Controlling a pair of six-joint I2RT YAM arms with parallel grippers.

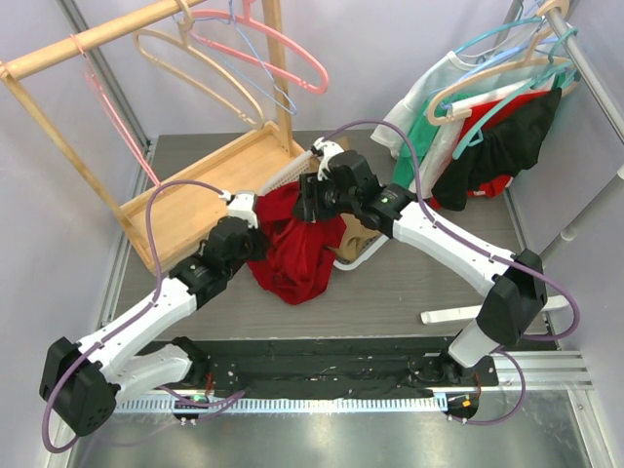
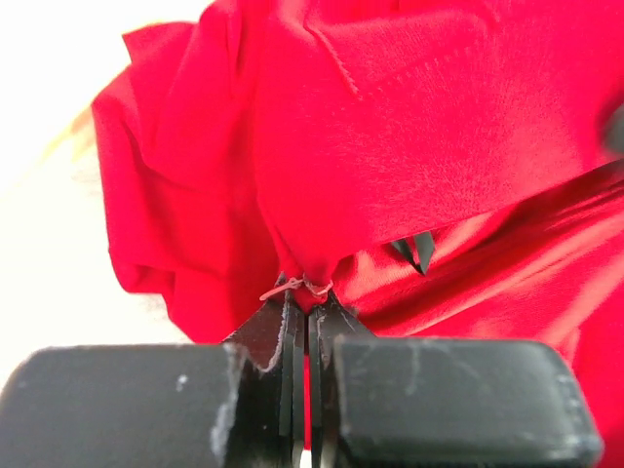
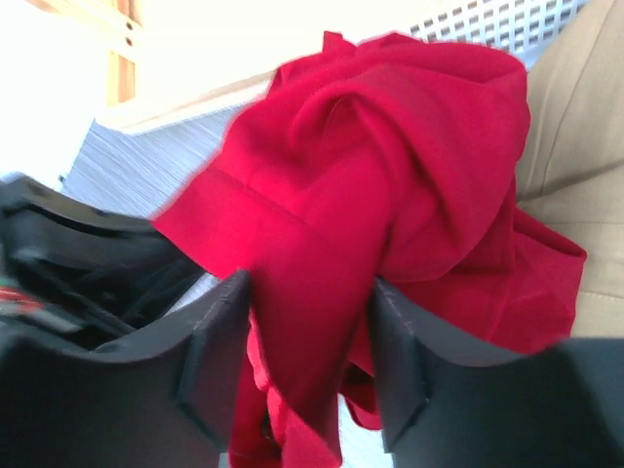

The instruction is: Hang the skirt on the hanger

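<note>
The red skirt [image 1: 297, 255] hangs bunched above the table between my two grippers. My left gripper [image 1: 257, 234] is shut on a pinch of the skirt's left edge; in the left wrist view its jaws [image 2: 307, 297] are closed tight on red cloth [image 2: 439, 117]. My right gripper [image 1: 314, 200] is at the skirt's top. In the right wrist view it [image 3: 310, 292] is open, with a fold of the skirt [image 3: 409, 146] hanging between the spread fingers. A pink hanger [image 1: 283, 49] and a beige hanger [image 1: 195, 68] hang on the wooden rack, apart from the skirt.
The wooden rack [image 1: 185, 210] stands at the back left, its base just behind the skirt. A white basket [image 1: 366, 252] with a beige thing in it sits right of the skirt. Clothes on teal hangers [image 1: 487, 136] hang at the back right. The white foot of the metal clothes rack lies at the front right.
</note>
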